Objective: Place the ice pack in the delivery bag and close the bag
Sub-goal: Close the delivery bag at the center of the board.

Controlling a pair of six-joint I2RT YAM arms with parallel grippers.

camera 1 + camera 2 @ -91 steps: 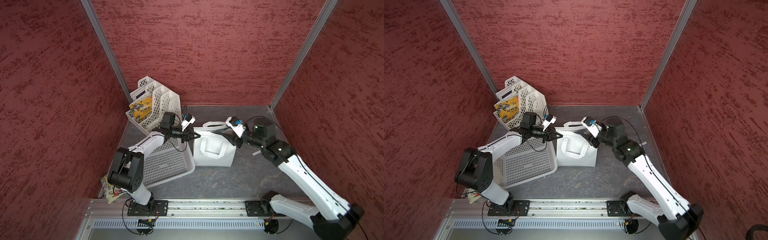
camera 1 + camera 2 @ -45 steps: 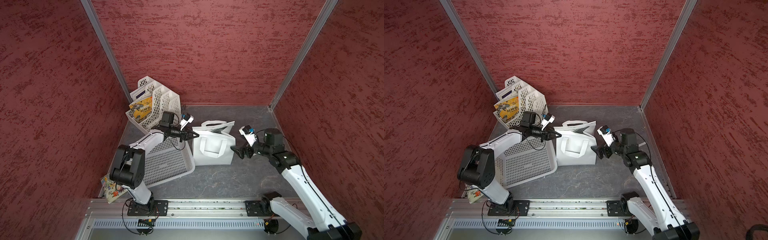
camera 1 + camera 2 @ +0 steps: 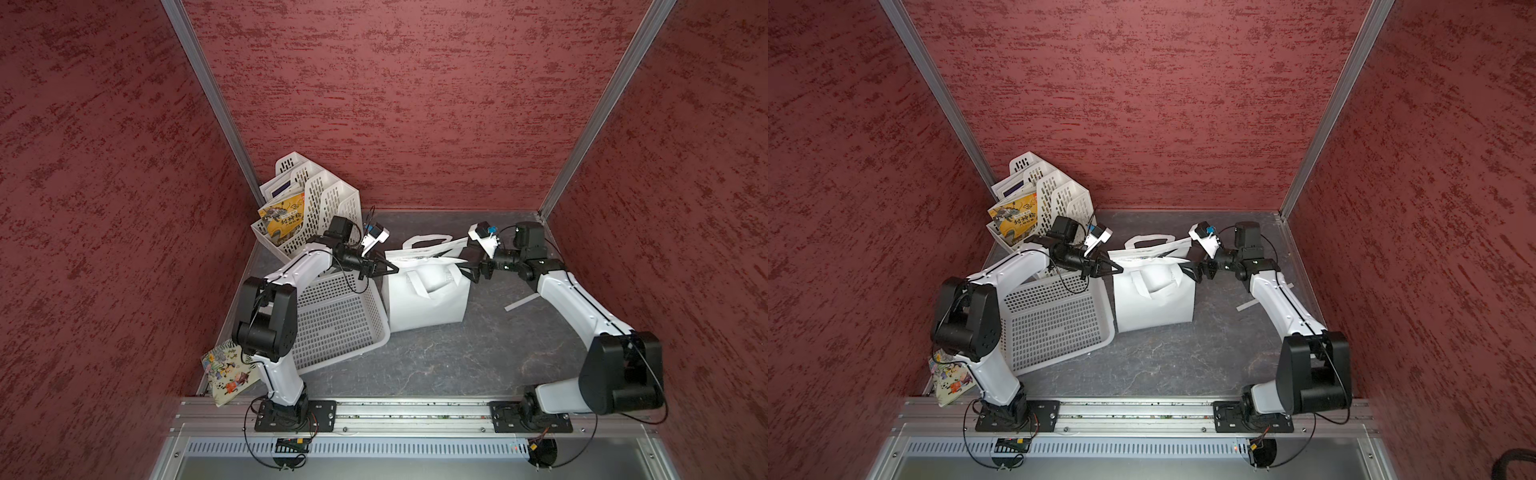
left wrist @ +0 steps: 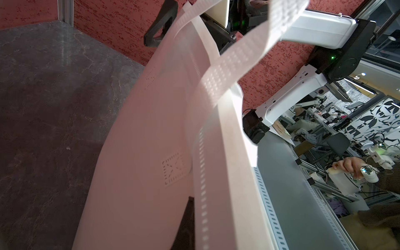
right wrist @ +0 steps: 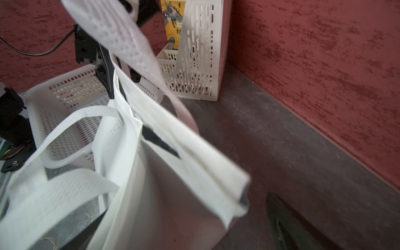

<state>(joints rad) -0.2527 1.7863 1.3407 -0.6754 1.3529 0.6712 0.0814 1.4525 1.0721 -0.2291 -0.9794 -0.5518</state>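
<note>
The delivery bag point(image 3: 424, 295) point(image 3: 1154, 299), a white soft tote with loop handles, stands upright mid-floor in both top views. My left gripper point(image 3: 388, 268) point(image 3: 1116, 268) is shut on the bag's left top rim. In the right wrist view its black fingers point(image 5: 107, 73) pinch that rim. One of its dark fingers point(image 4: 186, 229) shows behind the bag cloth point(image 4: 151, 151). My right gripper point(image 3: 467, 268) point(image 3: 1192, 270) is open at the bag's right top corner. One of its fingers point(image 5: 285, 225) stands beside the bag point(image 5: 162, 184). The ice pack is out of view.
A white perforated basket point(image 3: 336, 320) lies tilted against the bag's left side. A white file rack point(image 3: 328, 195) with books stands in the back left corner. A picture book point(image 3: 226, 374) lies front left. A white strip point(image 3: 521, 302) lies on the floor right of the bag.
My right gripper pulled away to the right of the bag, opened wide, and has come back to the bag's right top corner. My left gripper closed on the left rim.
</note>
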